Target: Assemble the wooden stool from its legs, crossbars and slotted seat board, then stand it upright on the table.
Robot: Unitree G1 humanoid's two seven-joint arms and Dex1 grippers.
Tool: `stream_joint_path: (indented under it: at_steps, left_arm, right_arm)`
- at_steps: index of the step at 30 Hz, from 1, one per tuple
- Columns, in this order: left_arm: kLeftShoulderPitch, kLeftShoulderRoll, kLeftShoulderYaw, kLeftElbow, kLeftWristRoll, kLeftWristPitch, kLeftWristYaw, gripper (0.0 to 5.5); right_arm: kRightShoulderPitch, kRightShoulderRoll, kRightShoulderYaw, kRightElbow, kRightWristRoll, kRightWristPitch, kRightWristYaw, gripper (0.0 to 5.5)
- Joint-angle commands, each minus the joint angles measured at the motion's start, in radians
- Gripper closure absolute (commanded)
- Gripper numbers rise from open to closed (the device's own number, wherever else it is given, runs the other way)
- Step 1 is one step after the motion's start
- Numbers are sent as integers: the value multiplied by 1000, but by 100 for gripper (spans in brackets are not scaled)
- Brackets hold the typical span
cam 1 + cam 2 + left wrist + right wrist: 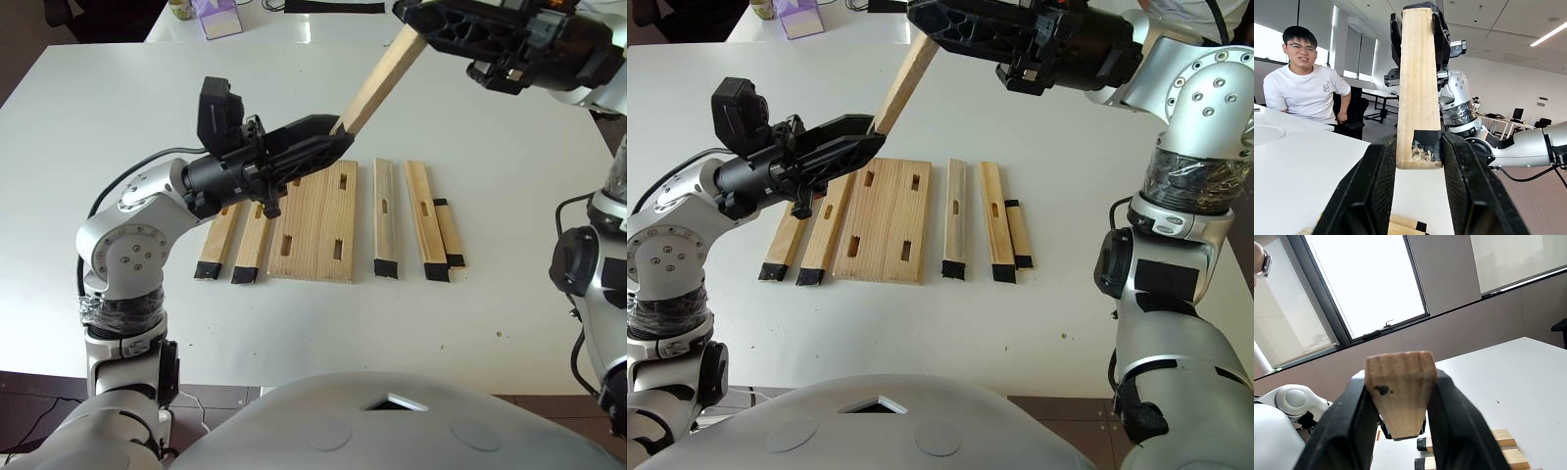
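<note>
Currently both grippers are clamped on one wooden crossbar (384,76), held in the air above the far part of the table (98,108) and tilted. Its lower end is toward the robot's left and its upper end toward the right. The left gripper (339,135) pinches the lower, black-capped end between its two fingers. The right gripper (419,27) grasps the upper, bare end.

The slotted seat board (315,223) lies flat around the middle of the table, four slots showing. Two legs (219,243) (255,245) lie side by side just beside the board's left edge, partly under the left arm, black caps toward the near edge. On the board's right side lie another leg (384,220), then a fourth (422,217), parallel to each other with a gap between and caps toward the near edge. A short crossbar (450,237) lies touching or just beside that last leg, on the side toward the right edge.

A purple box (217,17) sits on another surface past the far edge.
</note>
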State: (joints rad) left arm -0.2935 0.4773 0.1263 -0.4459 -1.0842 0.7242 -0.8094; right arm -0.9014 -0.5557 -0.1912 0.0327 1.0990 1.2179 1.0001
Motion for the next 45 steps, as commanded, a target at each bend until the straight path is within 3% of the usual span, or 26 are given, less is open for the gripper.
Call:
stream_joint_path:
  at_steps: [1,7,11,13,17,22,26,31,45]
  left_arm:
    - [0,7,5,19,30,-16,18,418]
    - [55,-14,-41,31,103,-16,86,326]
    - [135,-35,-41,18,218,-77,168,320]
    - [122,-125,-11,15,248,-113,315,320]
    - [3,-421,-40,90,411,-194,757,320]
    - [-109,-535,-138,227,682,-282,971,320]
    - [-100,-596,-229,253,824,-322,1030,320]
    - [-34,-654,-256,323,919,-371,1095,320]
    - [-53,-663,-229,353,860,-365,1050,320]
  right_arm:
    - [25,-27,3,-15,-16,-17,9,419]
    - [58,-52,23,3,-166,-190,1,419]
    - [125,-154,116,45,-380,-439,132,419]
    - [180,-221,212,100,-544,-641,233,419]
    - [252,-260,325,204,-725,-880,345,419]
    - [289,-258,354,250,-781,-995,421,419]
    - [306,-276,366,288,-817,-1060,497,419]
    - [309,-251,368,339,-841,-1091,521,419]
    - [346,-223,346,356,-837,-1074,527,419]
